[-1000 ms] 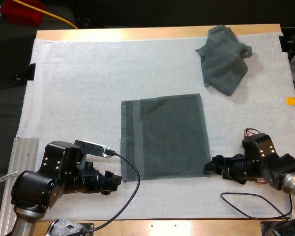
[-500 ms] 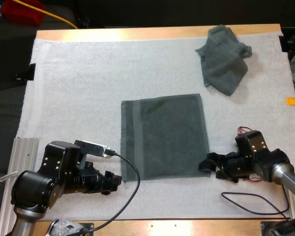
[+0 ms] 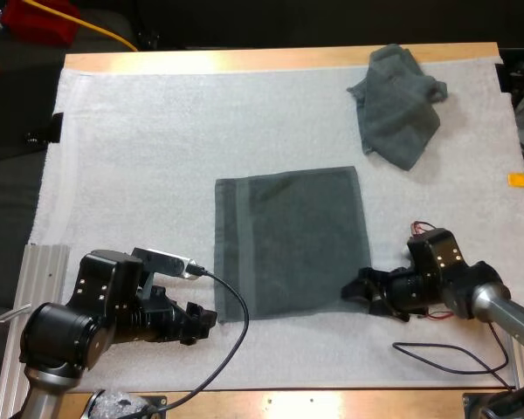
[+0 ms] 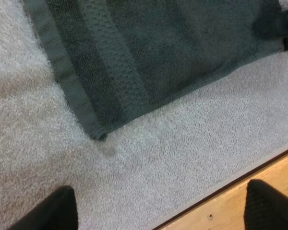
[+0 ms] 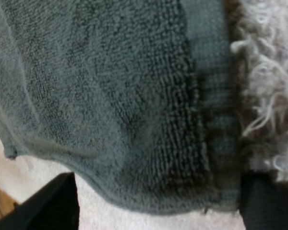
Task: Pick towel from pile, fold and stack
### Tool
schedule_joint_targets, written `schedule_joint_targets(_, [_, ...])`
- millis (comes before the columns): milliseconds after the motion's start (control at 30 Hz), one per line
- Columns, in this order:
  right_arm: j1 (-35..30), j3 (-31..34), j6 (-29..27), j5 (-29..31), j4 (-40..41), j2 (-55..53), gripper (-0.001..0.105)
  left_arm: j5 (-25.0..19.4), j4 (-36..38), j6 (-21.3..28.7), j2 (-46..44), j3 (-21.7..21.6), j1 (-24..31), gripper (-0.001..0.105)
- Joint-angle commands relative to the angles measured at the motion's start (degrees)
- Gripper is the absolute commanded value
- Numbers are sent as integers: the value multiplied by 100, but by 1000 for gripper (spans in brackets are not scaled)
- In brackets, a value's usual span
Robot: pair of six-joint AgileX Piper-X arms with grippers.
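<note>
At the flat towel's (image 3: 290,240) near right corner, right end effector (image 3: 356,295) spread over the hem; left end effector (image 3: 203,325) spread beside its near left corner, over bare mat (image 3: 140,175).

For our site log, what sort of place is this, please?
Likely a robot lab workbench: left gripper and right gripper at a white mat on a wooden table, with a flat towel.
</note>
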Motion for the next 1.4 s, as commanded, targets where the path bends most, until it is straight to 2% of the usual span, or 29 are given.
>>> schedule_joint_targets(0, [54, 37, 34, 114, 65, 110, 69, 35, -61, -45, -12, 1, -27, 69])
schedule_joint_targets(67, [54, 37, 71, 175, 67, 110, 64, 35, -61, -45, -12, 1, -27, 69])
schedule_joint_targets(200, [54, 37, 87, 316, 189, 110, 47, 35, -76, -45, -12, 1, -27, 69])
schedule_joint_targets(467, [54, 37, 87, 570, 203, 50, 42, 35, -75, -45, -12, 1, -27, 69])
schedule_joint_targets(533, [54, 37, 87, 572, 203, 45, 28, 35, -76, -45, 5, 1, -27, 69])
schedule_joint_targets(567, [54, 37, 87, 573, 203, 45, 25, 35, -88, -45, 17, 1, -27, 69])
schedule_joint_targets(667, [54, 37, 87, 613, 203, 45, 1, 39, -108, -45, 137, 1, -27, 69])
schedule_joint_targets(867, [54, 37, 87, 612, 203, 45, 2, 291, -491, -84, 541, 1, -27, 69])
schedule_joint_targets(1000, [54, 37, 87, 612, 203, 45, 2, 296, -826, -324, 961, 1, -27, 69])
schedule_joint_targets(1133, [54, 37, 87, 612, 203, 45, 2, 296, -895, -363, 1441, 18, -27, 69])
schedule_joint_targets(1267, [54, 37, 87, 612, 202, 45, 2, 296, -1066, -408, 1676, 216, -27, 69])
schedule_joint_targets(1367, [54, 37, 87, 612, 189, 45, 2, 296, -1309, -448, 1778, 529, -27, 69])
